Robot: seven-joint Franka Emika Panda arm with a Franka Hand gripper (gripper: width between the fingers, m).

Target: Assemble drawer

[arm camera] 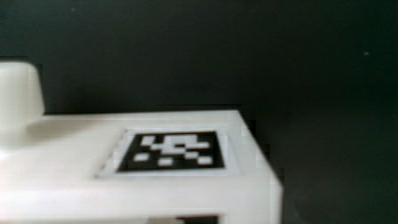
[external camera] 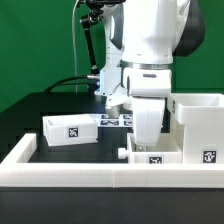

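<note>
The drawer is in three loose bits on the black surface (external camera: 60, 105). The tall case (external camera: 200, 125) stands at the exterior view's right, middle-right of the frame. One low tray (external camera: 68, 130) lies on its own at centre-left, well apart from the case. The second tray (external camera: 152, 156) sits low in the centre, just beside the case. The end effector (external camera: 148, 131) hangs right over that second tray, and honestly I cannot tell whether it's open or closed, or whether it touches the tray at all, because the chunky white wrist blocks the fingers in the exterior view. The wrist view doesn't settle it either. It's a blurry close-up of a white part (arm camera: 54, 150) with a black-and-white tag (arm camera: 173, 150) on its flat face and the dark surface behind. There's also a rounded white stub (arm camera: 15, 92) next to it that could be a finger or a bit of the part, can't say which. Only the exterior view shows all three pieces at once. It also shows the marker board (external camera: 112, 120) lying flat behind the arm, the long low border rail (external camera: 90, 175) across the bottom of the frame, and the green backdrop (external camera: 40, 40).
</note>
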